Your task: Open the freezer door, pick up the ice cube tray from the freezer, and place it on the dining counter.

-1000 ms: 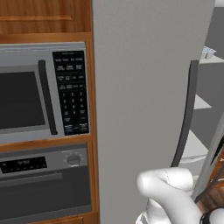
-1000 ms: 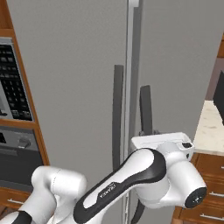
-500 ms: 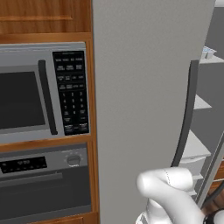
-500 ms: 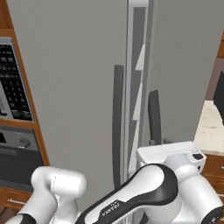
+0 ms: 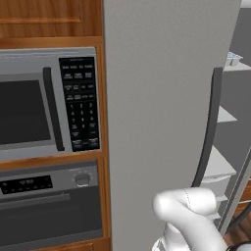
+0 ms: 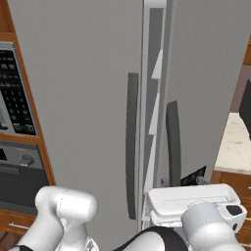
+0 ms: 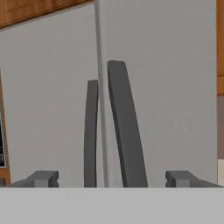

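The freezer (image 6: pixel 73 98) has two grey doors. Its right-hand door, the freezer door (image 6: pixel 206 83), stands slightly ajar, and pale inner shelves (image 6: pixel 155 103) show through the gap. In the hand view my gripper (image 7: pixel 113 178) is open. Its fingertips (image 7: pixel 41 178) stand well apart on either side of that door's dark curved handle (image 7: pixel 124 127), short of it and holding nothing. From the right base view the gripper (image 6: pixel 190 179) sits low by the handle (image 6: pixel 172 142). A small pale thing (image 5: pixel 234 59) on an upper shelf may be the ice cube tray. The dining counter is out of view.
The left door (image 5: pixel 157 112) is closed, with its own dark handle (image 6: pixel 131 147). A steel microwave (image 5: pixel 46 103) and an oven (image 5: pixel 49 201) sit in wood cabinetry to the left. A beige counter top (image 6: pixel 236 147) lies to the right of the freezer.
The right-hand door has swung out, so the gap between the doors has widened. My gripper has let go of its handle, opened and dropped back lower.
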Controlling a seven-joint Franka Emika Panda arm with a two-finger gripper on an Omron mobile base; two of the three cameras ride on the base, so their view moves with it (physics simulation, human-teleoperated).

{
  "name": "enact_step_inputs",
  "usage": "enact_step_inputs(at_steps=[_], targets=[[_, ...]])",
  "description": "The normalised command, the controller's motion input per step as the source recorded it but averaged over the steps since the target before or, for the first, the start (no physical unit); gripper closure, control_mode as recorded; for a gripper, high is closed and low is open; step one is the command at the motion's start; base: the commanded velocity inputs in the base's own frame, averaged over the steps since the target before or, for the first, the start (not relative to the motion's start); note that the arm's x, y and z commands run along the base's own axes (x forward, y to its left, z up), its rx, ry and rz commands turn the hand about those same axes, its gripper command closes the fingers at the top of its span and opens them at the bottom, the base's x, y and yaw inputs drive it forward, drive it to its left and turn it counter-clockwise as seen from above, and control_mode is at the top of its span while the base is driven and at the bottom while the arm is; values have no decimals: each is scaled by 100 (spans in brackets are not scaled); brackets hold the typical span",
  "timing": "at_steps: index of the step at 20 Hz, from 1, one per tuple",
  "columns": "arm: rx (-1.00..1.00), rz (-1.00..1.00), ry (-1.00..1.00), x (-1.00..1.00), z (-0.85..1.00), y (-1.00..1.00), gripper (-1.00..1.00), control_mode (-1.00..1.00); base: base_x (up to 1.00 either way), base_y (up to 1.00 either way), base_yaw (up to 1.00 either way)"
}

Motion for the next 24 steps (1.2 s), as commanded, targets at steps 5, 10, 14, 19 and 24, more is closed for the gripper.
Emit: enact_step_inputs(at_steps=[5, 10, 14, 19, 24], targets=[[0, -22, 5, -82, 35, 37, -100, -100, 0, 0, 0], [-8, -31, 0, -20, 29, 100, -100, -100, 0, 0, 0], [-18, -32, 0, 11, 22, 100, -100, -100, 0, 0, 0], [-15, -42, 0, 40, 17, 100, -100, -100, 0, 0, 0], [-10, -54, 0, 75, 5, 83, -100, -100, 0, 0, 0]])
